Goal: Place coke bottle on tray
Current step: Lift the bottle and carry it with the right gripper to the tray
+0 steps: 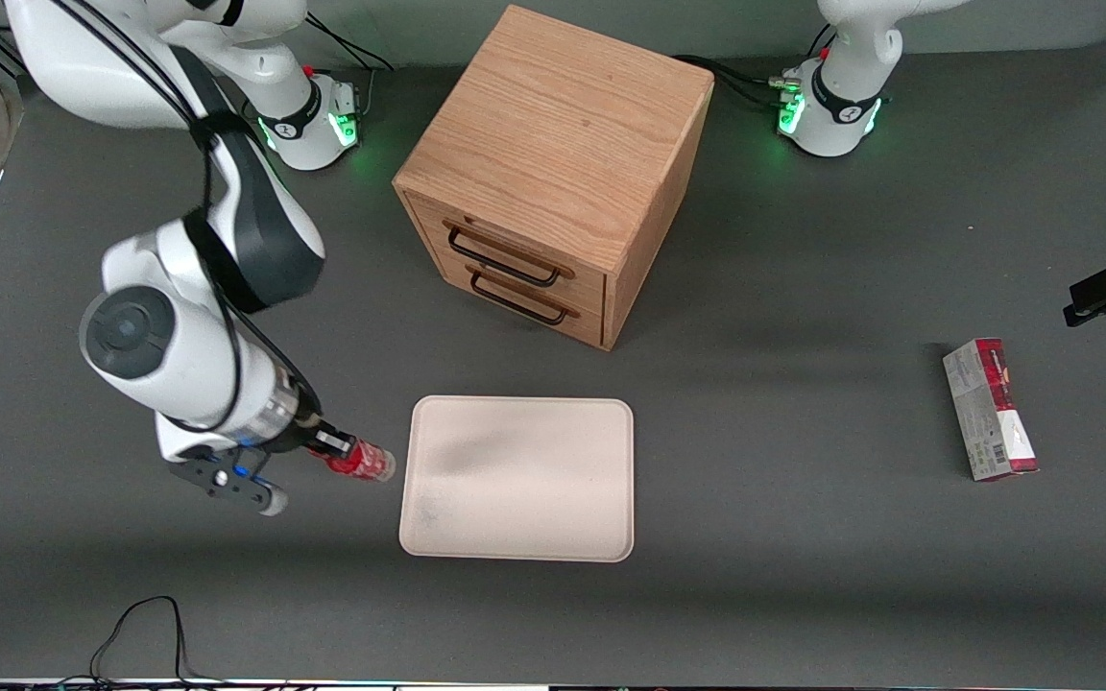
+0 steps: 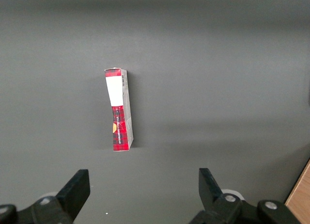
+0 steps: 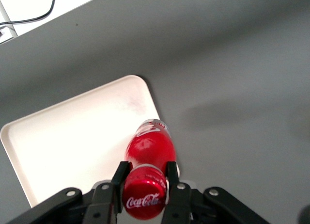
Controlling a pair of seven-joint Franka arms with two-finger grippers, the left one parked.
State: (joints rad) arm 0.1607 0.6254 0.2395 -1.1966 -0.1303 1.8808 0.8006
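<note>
The tray [image 1: 517, 480] sits just beside the gripper [image 1: 340, 447], whose jaws are clamped on the coke bottle [image 1: 362, 459], held in the air.

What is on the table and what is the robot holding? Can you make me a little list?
gripper: fingers shut on the coke bottle, beside the tray's edge at the working arm's end
tray: cream, flat on the table, nothing on it
bottle on tray: not yet
wooden drawer cabinet: farther from the front camera than the tray
red-and-grey carton: toward the parked arm's end
</note>
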